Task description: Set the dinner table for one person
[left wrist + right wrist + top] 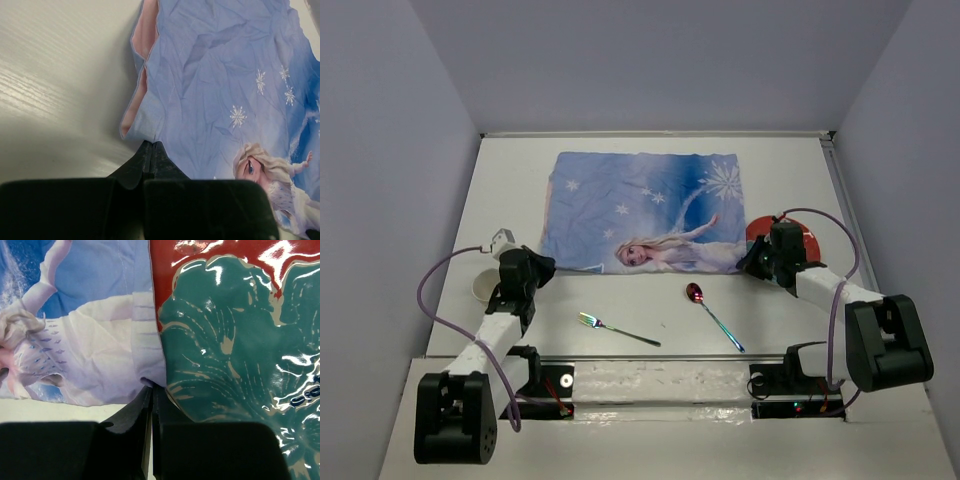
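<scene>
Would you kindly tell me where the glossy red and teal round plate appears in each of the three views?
Top external: the glossy red and teal round plate lies right of the blue cloth placemat, mostly hidden under the right arm.
Left wrist: not in it.
Right wrist: it fills the right half.
Shared landmark: the placemat's printed princess.

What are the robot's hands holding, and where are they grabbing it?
Both pinch the blue placemat: the left gripper its near-left corner, the right gripper its near-right corner.
</scene>
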`<move>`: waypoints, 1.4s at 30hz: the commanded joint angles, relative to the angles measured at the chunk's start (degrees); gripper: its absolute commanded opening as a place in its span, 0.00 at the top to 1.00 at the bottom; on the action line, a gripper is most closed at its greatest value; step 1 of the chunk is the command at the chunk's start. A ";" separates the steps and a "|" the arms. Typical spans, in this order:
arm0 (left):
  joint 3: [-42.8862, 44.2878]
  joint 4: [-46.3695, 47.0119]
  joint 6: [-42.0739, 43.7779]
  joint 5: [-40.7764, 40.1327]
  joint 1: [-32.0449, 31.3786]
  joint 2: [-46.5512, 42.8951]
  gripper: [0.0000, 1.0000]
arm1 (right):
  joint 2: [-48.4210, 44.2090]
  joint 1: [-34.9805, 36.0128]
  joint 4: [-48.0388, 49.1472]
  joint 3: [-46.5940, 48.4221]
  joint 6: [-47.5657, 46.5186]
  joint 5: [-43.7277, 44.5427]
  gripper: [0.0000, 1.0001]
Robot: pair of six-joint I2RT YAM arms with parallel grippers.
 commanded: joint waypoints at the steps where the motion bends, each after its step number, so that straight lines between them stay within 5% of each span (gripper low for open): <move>1: -2.38 -2.00 -1.61 -0.74 0.27 -4.42 1.00 | -0.52 0.16 -1.12 2.49 0.33 4.03 0.91; 4: -2.91 -3.49 -1.79 -1.09 0.35 -6.80 1.00 | -2.01 0.16 -2.80 2.14 0.77 6.23 0.84; 5: -2.82 -4.36 -1.61 -1.26 0.35 -7.50 0.99 | -3.15 0.16 -3.15 2.05 0.60 6.23 0.75; 7: -2.73 -5.68 -1.44 -1.35 0.44 -8.73 0.90 | -4.64 0.16 -4.03 2.48 0.68 4.92 0.67; 11: -3.43 -6.57 -1.00 -1.00 0.44 -12.33 0.57 | -6.85 0.16 -6.13 4.06 0.60 2.71 0.54; 12: -3.44 -6.74 -0.82 -1.00 0.44 -13.04 0.41 | -8.07 0.16 -6.66 5.11 0.60 2.72 0.53; 18: -1.60 -8.24 2.86 1.53 0.35 -16.29 0.04 | -12.73 0.16 -10.01 8.02 2.00 3.32 0.34; 24: 4.11 -6.49 2.78 6.73 -2.10 -18.49 0.01 | -19.32 -4.12 -11.41 7.32 5.60 13.78 0.31; 32: 12.46 -0.07 3.75 8.40 -14.31 -11.29 0.01 | -23.11 -13.97 -15.45 8.64 6.13 21.42 0.31; 42: 24.85 -3.39 11.05 12.10 -27.86 -10.66 0.01 | -20.65 -31.91 -18.27 3.81 8.33 21.79 0.20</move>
